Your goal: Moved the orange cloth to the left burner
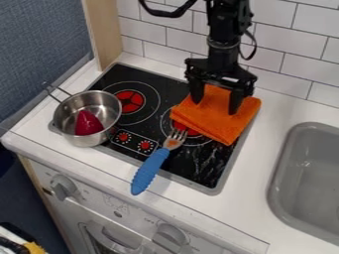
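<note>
We see the orange cloth [222, 128] partly over the burner [190, 132] nearer the sink [275, 173], end effector [215, 107] at the cloth, fingers wide apart, no grip we can make out, fork [151, 167] near the cloth, pot [84, 140] to the left.

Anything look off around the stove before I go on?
Two things look misplaced: the fork lies across the front edge of the cooktop, its handle out over the counter, and the pot overhangs the cooktop's left side. Pale streaks near the cooktop's front right could be scuffs or glare.
</note>
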Action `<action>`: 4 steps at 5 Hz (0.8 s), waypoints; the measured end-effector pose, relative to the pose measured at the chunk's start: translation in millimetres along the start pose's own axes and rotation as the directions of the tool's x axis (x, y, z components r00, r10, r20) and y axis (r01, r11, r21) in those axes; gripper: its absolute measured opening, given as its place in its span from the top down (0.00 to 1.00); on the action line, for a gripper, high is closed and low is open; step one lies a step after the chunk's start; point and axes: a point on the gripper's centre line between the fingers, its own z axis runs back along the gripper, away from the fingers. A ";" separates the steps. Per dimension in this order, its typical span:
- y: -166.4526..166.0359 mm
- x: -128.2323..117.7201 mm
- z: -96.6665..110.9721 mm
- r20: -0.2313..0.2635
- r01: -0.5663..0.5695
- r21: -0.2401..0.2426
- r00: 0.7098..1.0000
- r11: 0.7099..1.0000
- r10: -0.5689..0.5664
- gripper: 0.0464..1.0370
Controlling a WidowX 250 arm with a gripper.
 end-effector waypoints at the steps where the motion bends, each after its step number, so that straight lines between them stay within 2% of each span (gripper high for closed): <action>1: 7.2 -1.5 -13.0 -0.015 -0.026 -0.006 1.000 1.000 0.026 0.04; 2: 11.8 -9.4 -22.9 -0.033 -0.009 0.018 0.999 1.000 0.009 0.04; 4: 31.5 -13.1 -28.1 0.000 -0.026 0.072 1.000 0.997 0.026 0.04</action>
